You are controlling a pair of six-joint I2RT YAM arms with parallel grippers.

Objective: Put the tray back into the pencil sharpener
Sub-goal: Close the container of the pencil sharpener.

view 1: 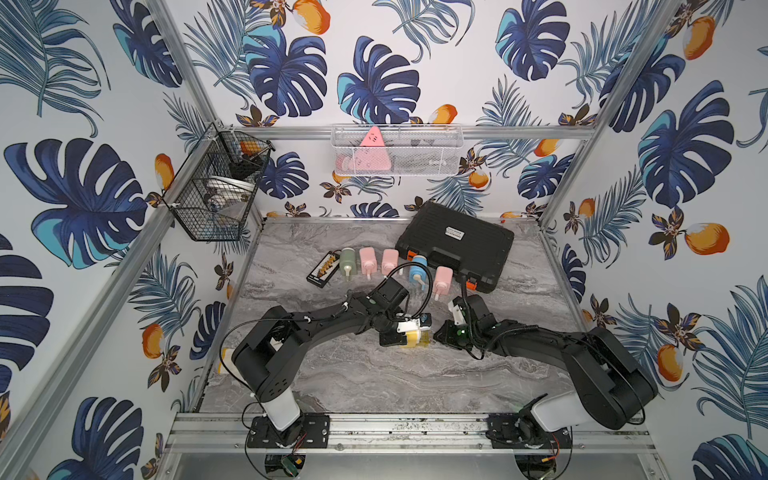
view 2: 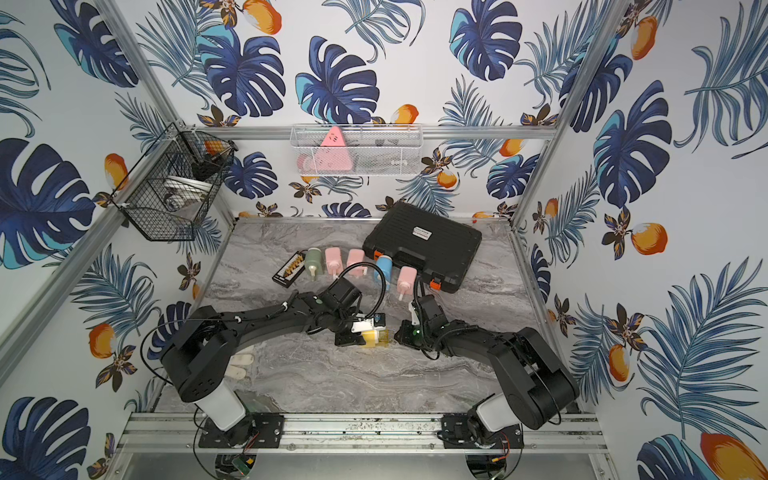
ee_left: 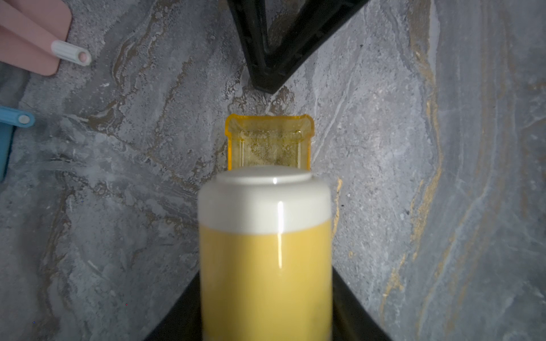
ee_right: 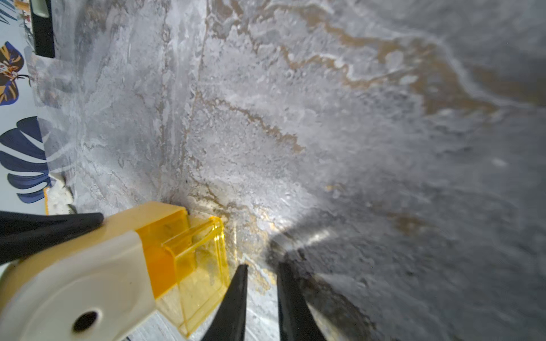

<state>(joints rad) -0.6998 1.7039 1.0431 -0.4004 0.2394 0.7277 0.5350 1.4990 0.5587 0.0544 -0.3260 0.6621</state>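
Left fingers (ee_right: 44, 230) clamp yellow-and-white plastic pencil sharpener (ee_left: 266, 251); clear orange tray (ee_left: 269, 141) part-seated, mid-frame. Right fingers (ee_right: 233, 301), parted and empty, should push it home.

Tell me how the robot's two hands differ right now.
The left hand grips the yellow pencil sharpener; the right hand holds nothing. The left hand's fingers flank the sharpener; the right hand's stand slightly apart beside the clear orange tray. Both have black fingers.
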